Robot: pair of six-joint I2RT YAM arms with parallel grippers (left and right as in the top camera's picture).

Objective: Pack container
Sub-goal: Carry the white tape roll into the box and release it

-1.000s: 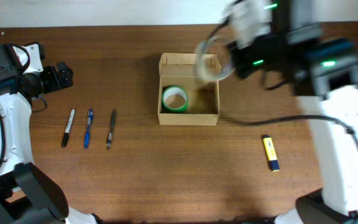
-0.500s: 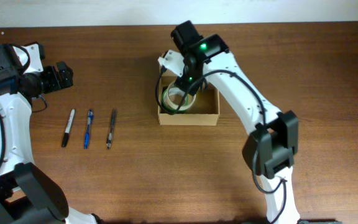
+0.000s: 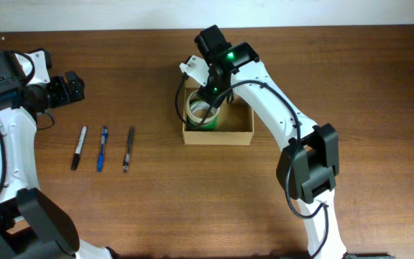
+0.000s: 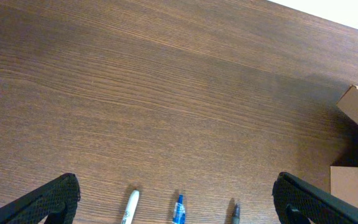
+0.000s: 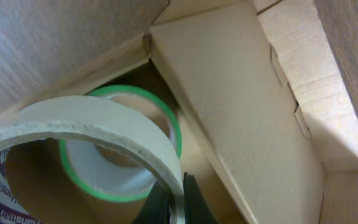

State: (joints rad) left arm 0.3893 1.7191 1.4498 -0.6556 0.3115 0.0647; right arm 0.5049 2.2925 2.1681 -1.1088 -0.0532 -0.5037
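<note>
The container (image 3: pixel 218 137) is an open tan cardboard box at the table's middle, its flap lid folded back. A green tape roll (image 3: pixel 208 123) lies flat in its left half. My right gripper (image 3: pixel 210 90) is over the box's left side, shut on the rim of a white tape roll (image 3: pixel 195 108) held just above the green one. In the right wrist view the fingers (image 5: pixel 176 199) pinch the white roll's (image 5: pixel 92 130) wall, with the green roll (image 5: pixel 104 180) below and the box wall (image 5: pixel 229 93) to the right. My left gripper (image 3: pixel 74 88) is open and empty at the far left.
A black-and-white marker (image 3: pixel 79 147), a blue pen (image 3: pixel 102 148) and a dark pen (image 3: pixel 129 149) lie side by side left of the box. Their tips show in the left wrist view, marker (image 4: pixel 129 208), blue pen (image 4: pixel 179 210) and dark pen (image 4: pixel 235 211), between the open fingers (image 4: pixel 48 199).
My right arm has swung in from the right with the white tape roll and now holds it over the box's left half. The left arm has not moved.
</note>
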